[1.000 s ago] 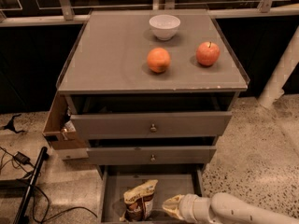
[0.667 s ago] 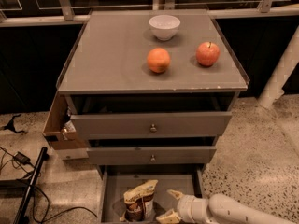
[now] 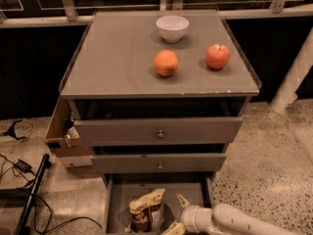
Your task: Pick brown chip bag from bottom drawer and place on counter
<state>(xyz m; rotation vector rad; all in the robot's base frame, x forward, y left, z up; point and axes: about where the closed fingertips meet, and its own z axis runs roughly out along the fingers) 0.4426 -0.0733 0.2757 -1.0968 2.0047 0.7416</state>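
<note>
Pincer [image 3: 175, 215] beside crinkled brown chip bag [image 3: 146, 211].

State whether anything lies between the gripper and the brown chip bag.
Nothing visible does. The open gripper sits just beside the brown chip bag in the bottom drawer, fingers pointing toward it.

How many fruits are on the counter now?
2, both on the counter: an orange centrally, an apple to its right. None seem hidden. The pincer is in the bottom drawer beside the brown chip bag.
</note>
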